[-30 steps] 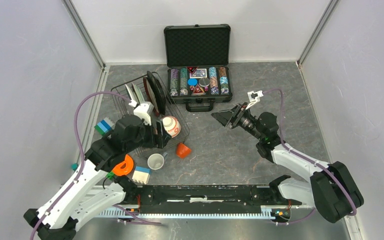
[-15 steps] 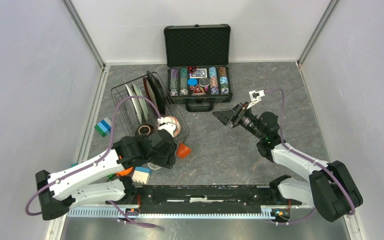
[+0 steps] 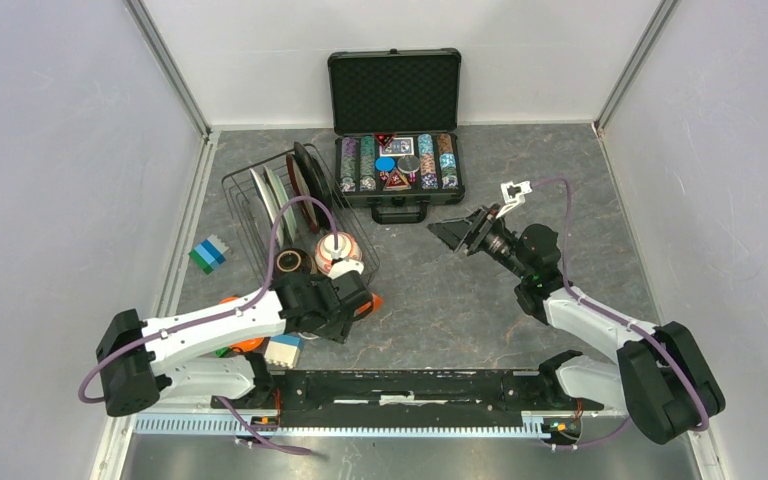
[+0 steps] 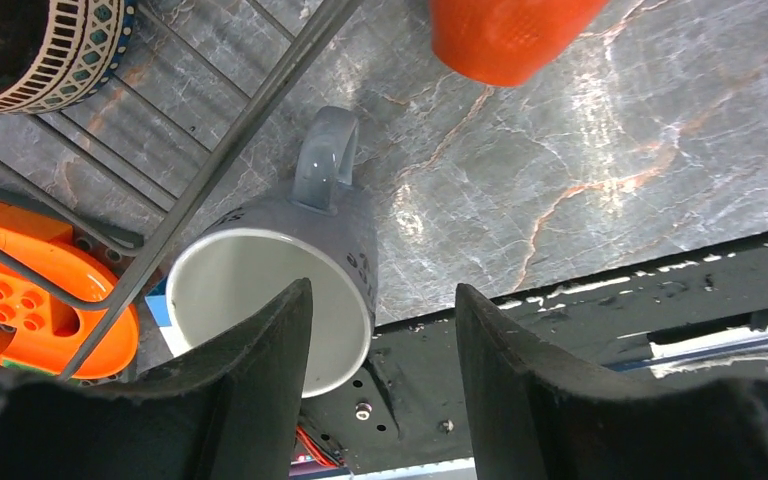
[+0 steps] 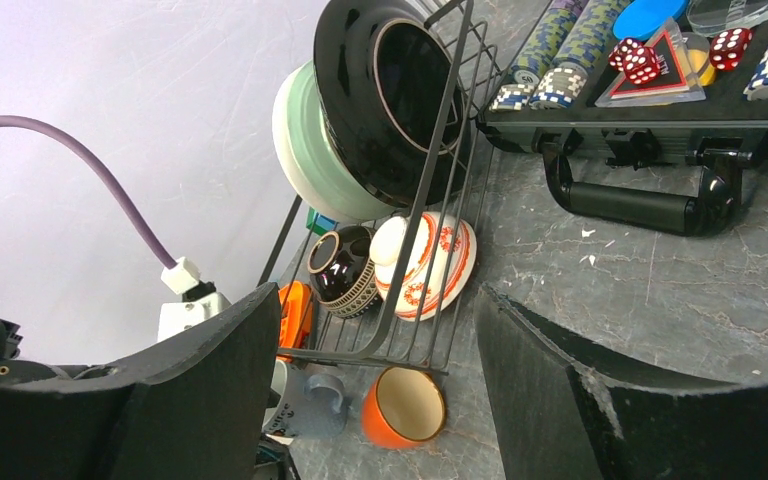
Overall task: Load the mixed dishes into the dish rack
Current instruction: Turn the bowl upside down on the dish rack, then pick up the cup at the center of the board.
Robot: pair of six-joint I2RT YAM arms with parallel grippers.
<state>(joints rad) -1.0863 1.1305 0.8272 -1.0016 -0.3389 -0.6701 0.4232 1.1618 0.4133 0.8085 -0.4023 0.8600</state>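
Top camera's no help here, since the left gripper sits right over the grey-handled white mug. The left wrist cam shows it fine though: on the grey marbled tabletop, just outside the black wire dish rack and near the small orange cup. The jaws are spread, straddling the mug's wall but not pinching it. The right gripper is spread wide, holding nothing. The round plates and the red-patterned bowl sit in the rack. A second ago the left arm was up over the rack and you could see the mug from above; the right arm hasn't budged.
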